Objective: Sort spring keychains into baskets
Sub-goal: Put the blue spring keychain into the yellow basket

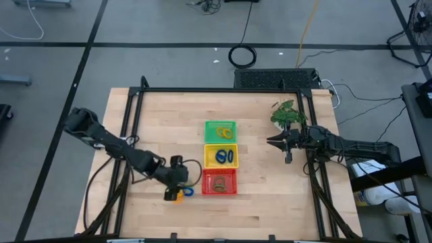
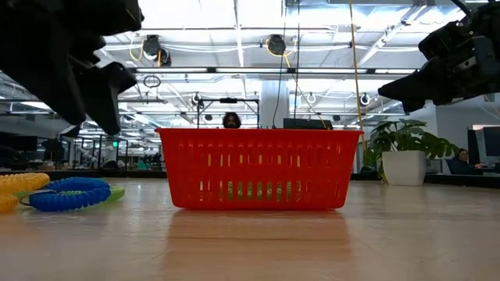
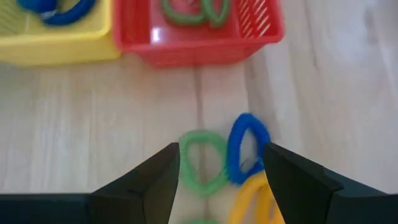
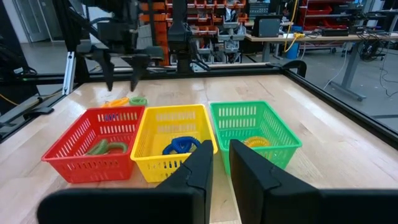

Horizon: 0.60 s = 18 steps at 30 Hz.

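Hanging low over the wooden table (image 1: pixel 263 209), the left gripper (image 3: pixel 221 180) — fingers spread wide, pinching nothing. Sitting on the wood right between those fingers, a little pile of spring keychains: a green keychain (image 3: pixel 202 163), a blue keychain (image 3: pixel 244 146) curled up on its edge, and a yellow keychain (image 3: pixel 258 202) nearest the claw. All small, made of tight plastic coils bent into loops, touching one another. Lying just beside the red basket (image 1: pixel 220 181), on its left side.

Standing a bit farther on, three square mesh baskets in a row, touching side by side. Holding green loops (image 3: pixel 189 11), the red basket. Holding blue loops (image 1: pixel 224 156), the yellow basket (image 1: pixel 221 155) in the middle. Holding orange-yellow loops (image 1: pixel 225 133), the green basket (image 1: pixel 220 131) at the far end. Showing from the low view, the red basket's thin slatted wall, with the pile lying flat to its left.

Waiting over the table's right side, well apart from the baskets, the right gripper (image 1: pixel 278 142) — fingers pressed close together, holding nothing. Standing near it, a leafy green plant (image 1: pixel 287 113) by the table's far right corner.

Lying on the grey floor beyond the table, a black cable coil (image 1: pixel 242 56).
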Each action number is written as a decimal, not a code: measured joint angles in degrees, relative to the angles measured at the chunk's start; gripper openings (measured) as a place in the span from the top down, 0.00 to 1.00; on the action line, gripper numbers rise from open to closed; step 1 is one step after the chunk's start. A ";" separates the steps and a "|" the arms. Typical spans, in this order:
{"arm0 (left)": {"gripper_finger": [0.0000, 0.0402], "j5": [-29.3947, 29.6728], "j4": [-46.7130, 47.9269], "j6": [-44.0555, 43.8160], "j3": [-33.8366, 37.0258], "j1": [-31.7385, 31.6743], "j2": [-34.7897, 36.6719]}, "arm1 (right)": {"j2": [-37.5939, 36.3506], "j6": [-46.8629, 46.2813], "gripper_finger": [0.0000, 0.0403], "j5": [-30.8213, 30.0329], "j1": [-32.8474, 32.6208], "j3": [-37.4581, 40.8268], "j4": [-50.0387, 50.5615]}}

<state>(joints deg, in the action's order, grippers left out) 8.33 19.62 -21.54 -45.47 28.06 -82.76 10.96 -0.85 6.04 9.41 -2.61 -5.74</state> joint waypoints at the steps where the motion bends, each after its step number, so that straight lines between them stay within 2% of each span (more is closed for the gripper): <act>1: 0.40 0.40 -1.24 0.13 -0.07 0.34 -0.96 | -0.01 0.00 0.90 0.01 -0.02 0.00 0.01; 11: 0.40 -0.34 -3.75 2.04 0.00 0.95 -10.10 | -0.02 -0.01 0.90 0.00 -0.02 0.00 0.02; 18: 0.40 -0.32 -5.12 3.24 -0.07 0.86 -12.16 | -0.01 0.01 0.90 0.02 -0.02 0.00 0.01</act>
<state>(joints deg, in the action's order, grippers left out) 8.00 14.49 -18.29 -45.54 28.92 -94.91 10.95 -0.85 6.06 9.39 -2.61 -5.73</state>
